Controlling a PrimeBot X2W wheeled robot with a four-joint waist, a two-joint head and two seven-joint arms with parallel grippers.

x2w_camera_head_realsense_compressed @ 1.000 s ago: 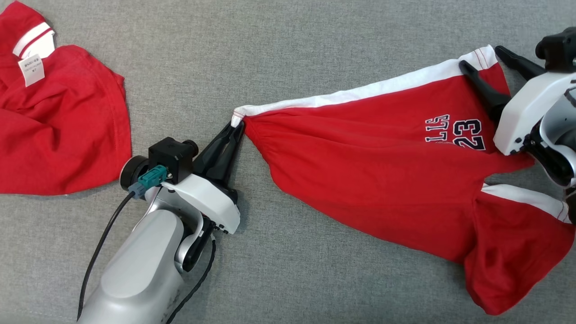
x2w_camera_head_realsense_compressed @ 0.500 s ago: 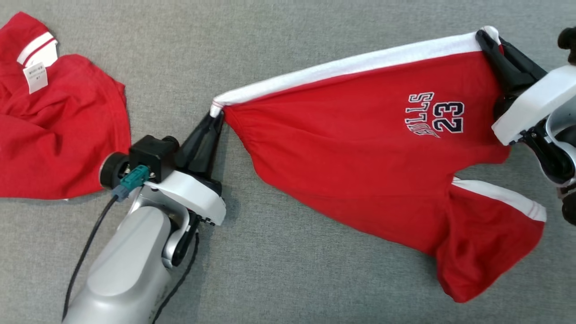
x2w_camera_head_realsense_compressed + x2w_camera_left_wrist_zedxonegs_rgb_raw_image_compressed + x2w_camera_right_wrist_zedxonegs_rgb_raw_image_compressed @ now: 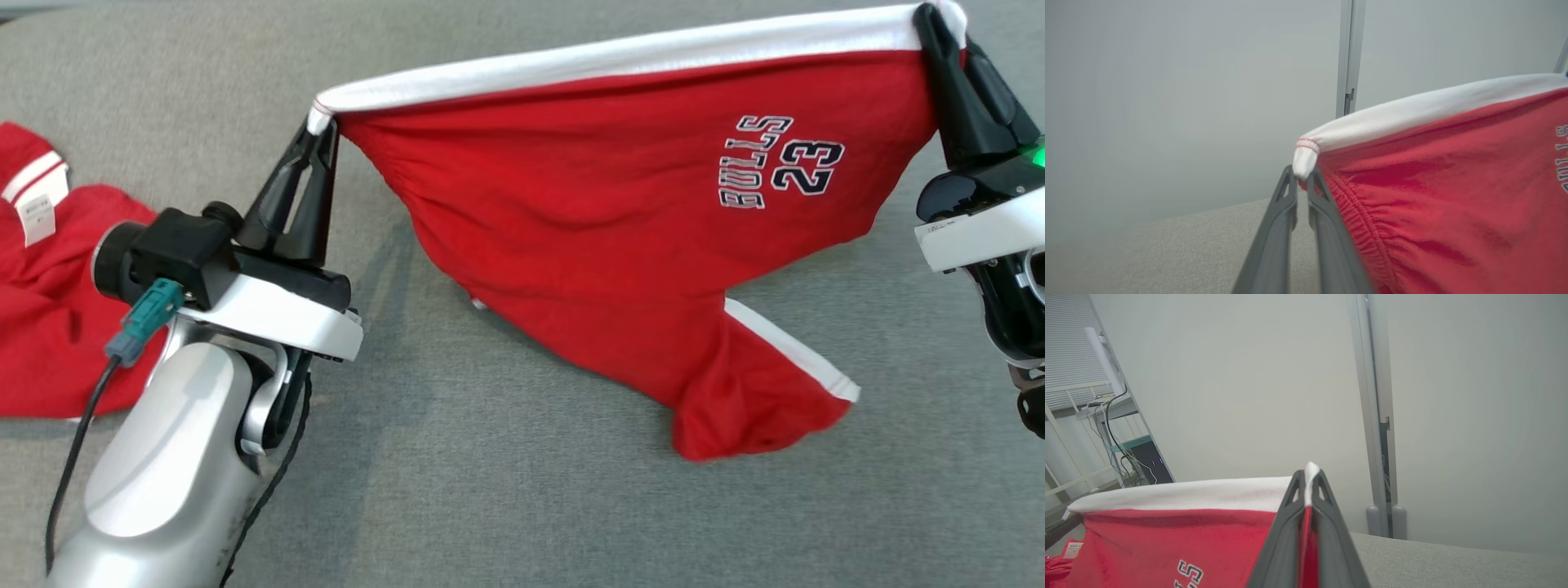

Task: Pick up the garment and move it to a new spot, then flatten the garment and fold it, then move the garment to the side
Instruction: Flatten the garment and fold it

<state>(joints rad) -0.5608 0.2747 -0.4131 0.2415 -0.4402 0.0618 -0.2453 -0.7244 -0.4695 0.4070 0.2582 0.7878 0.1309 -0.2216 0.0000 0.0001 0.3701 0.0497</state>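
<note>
The garment (image 3: 588,204) is a pair of red shorts with a white side stripe and "BULLS 23" printed on it. It hangs stretched in the air between my two grippers, one leg drooping down to the grey surface. My left gripper (image 3: 320,131) is shut on the stripe's left corner, with white fabric poking out between the tips in the left wrist view (image 3: 1303,176). At the top right, my right gripper (image 3: 939,20) is shut on the opposite corner of the garment (image 3: 1167,531), with cloth pinched between its tips (image 3: 1309,477).
A second red garment (image 3: 49,327) with a white label lies crumpled at the left edge of the grey fabric surface (image 3: 522,490). A pale wall with a metal post (image 3: 1372,416) stands behind. Shelving with cables (image 3: 1110,416) is at the far left.
My right gripper has shut on the stripe's right corner. Both grippers then rose, lifting the shorts off the surface and stretching them taut. The head camera view has shifted too.
</note>
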